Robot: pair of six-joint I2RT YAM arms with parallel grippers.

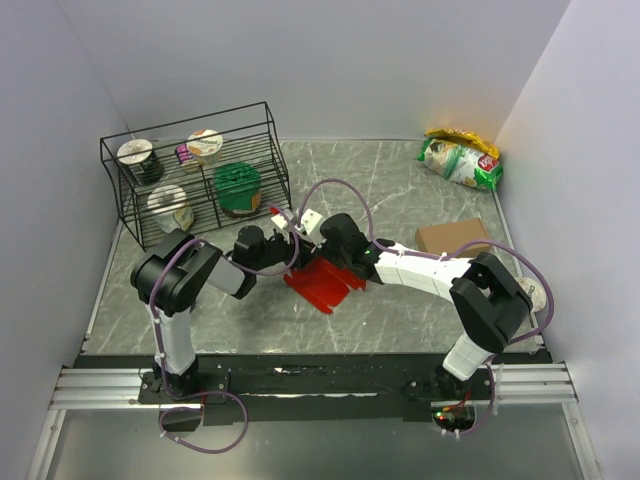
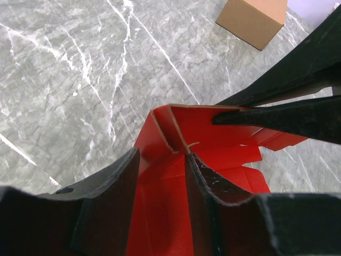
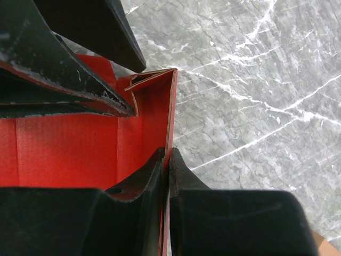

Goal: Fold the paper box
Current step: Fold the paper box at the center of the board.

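The red paper box (image 1: 320,283) lies partly folded mid-table, with two walls raised into a corner (image 2: 176,125). My right gripper (image 3: 167,152) is shut on the thin edge of one upright red wall (image 3: 154,106); in the left wrist view its black fingers (image 2: 277,114) come in from the right. My left gripper (image 2: 161,156) stands open over the box floor, jaws apart either side of the folded corner flap, and its right finger (image 2: 205,181) lies against that flap's edge. In the top view both grippers, left (image 1: 287,258) and right (image 1: 338,262), meet over the box's far side.
A black wire basket (image 1: 190,180) holding several cups stands at the back left. A plain brown cardboard box (image 1: 452,236) sits behind the right arm, also seen as the brown box (image 2: 254,18). A green-yellow snack bag (image 1: 460,160) lies at the back right.
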